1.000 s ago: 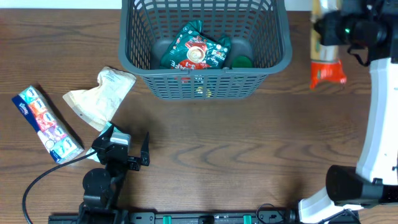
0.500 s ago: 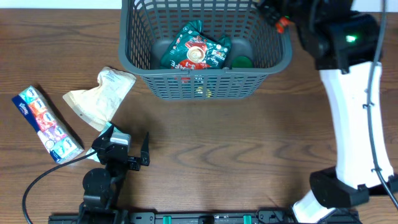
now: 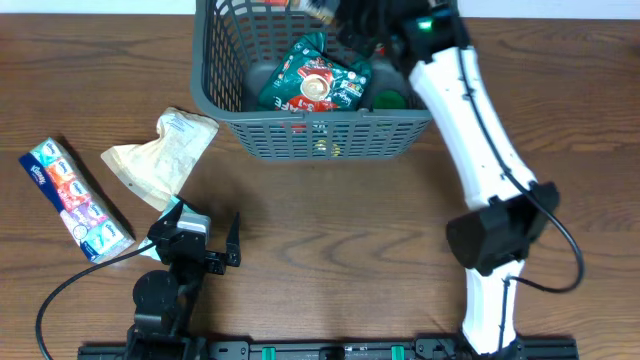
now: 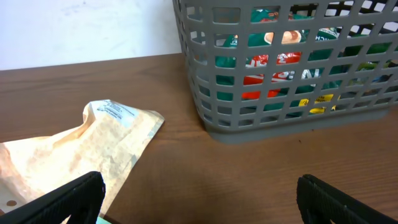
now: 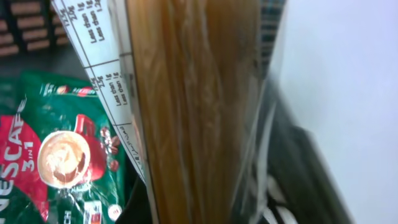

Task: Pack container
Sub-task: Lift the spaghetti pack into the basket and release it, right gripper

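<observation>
The container point(image 3: 330, 130) is a dark grey slotted basket at the table's far middle; it also shows in the left wrist view point(image 4: 280, 106). A green Nescafe packet point(image 3: 315, 80) lies inside it, and shows in the right wrist view point(image 5: 50, 155). My right gripper point(image 3: 355, 20) is above the basket's far right part, shut on a long clear packet of spaghetti point(image 5: 193, 93). The packet's end point(image 3: 315, 6) is at the top edge of the overhead view. My left gripper point(image 3: 215, 245) is open and empty near the front edge, fingers wide apart point(image 4: 199, 205).
A beige paper pouch point(image 3: 160, 155) lies left of the basket, close in front of my left gripper point(image 4: 81, 149). A colourful tissue pack point(image 3: 75, 198) lies at the far left. A green item point(image 3: 385, 98) sits in the basket's right corner.
My right arm has swung left from the table's far right, carrying the spaghetti packet over the basket. The left arm has not moved.
</observation>
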`<action>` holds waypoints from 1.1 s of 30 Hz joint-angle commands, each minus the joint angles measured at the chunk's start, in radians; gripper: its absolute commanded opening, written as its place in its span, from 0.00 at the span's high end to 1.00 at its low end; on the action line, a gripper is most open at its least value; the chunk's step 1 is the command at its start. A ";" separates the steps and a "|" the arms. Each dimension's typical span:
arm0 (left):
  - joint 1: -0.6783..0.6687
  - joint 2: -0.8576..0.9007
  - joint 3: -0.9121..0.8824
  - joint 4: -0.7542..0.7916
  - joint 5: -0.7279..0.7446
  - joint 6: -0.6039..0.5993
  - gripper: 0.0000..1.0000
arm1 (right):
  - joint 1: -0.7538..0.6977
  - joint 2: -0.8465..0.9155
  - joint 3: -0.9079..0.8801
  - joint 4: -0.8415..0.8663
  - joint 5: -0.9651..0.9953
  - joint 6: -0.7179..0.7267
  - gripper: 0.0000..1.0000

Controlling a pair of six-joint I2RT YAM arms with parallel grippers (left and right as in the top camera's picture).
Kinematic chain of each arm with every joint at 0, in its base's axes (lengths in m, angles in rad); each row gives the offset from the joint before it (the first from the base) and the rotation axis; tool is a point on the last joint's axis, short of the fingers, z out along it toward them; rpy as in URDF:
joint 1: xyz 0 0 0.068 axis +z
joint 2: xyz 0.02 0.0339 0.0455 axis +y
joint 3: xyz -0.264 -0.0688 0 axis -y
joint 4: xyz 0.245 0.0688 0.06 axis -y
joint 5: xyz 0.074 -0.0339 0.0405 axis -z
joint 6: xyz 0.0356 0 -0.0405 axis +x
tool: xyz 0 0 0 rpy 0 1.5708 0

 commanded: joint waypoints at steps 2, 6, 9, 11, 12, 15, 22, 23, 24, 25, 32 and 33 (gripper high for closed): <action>-0.003 0.001 -0.018 -0.022 0.018 -0.010 0.02 | 0.037 0.002 0.033 0.044 -0.009 -0.065 0.99; -0.003 0.001 -0.018 -0.022 0.018 -0.010 0.01 | 0.043 0.047 0.033 0.028 -0.009 -0.065 0.99; -0.003 0.001 -0.018 -0.022 0.018 -0.010 0.01 | 0.043 0.087 0.033 0.001 -0.011 -0.066 0.99; -0.003 0.001 -0.018 -0.021 0.018 -0.010 0.02 | 0.042 0.118 0.033 -0.019 -0.011 -0.065 0.99; -0.003 0.001 -0.018 -0.022 0.018 -0.010 0.01 | 0.042 0.134 0.033 -0.029 -0.011 -0.065 0.99; -0.003 0.001 -0.018 -0.021 0.018 -0.010 0.01 | 0.042 0.167 0.033 -0.037 -0.009 -0.064 0.99; -0.003 0.001 -0.018 -0.022 0.018 -0.010 0.02 | 0.041 0.194 0.032 -0.040 0.016 -0.053 0.82; -0.003 0.001 -0.018 -0.022 0.018 -0.010 0.01 | 0.040 0.194 0.032 -0.040 0.020 -0.053 0.77; -0.003 0.001 -0.018 -0.022 0.018 -0.010 0.01 | 0.040 0.194 0.032 -0.040 0.019 -0.053 0.72; -0.003 0.001 -0.018 -0.022 0.018 -0.010 0.01 | 0.040 0.194 0.032 -0.042 0.020 -0.051 0.66; -0.003 0.001 -0.018 -0.022 0.018 -0.010 0.01 | 0.040 0.194 0.033 -0.058 0.023 -0.013 0.01; -0.003 0.001 -0.018 -0.022 0.018 -0.010 0.01 | 0.040 0.194 0.033 -0.058 0.022 -0.003 0.01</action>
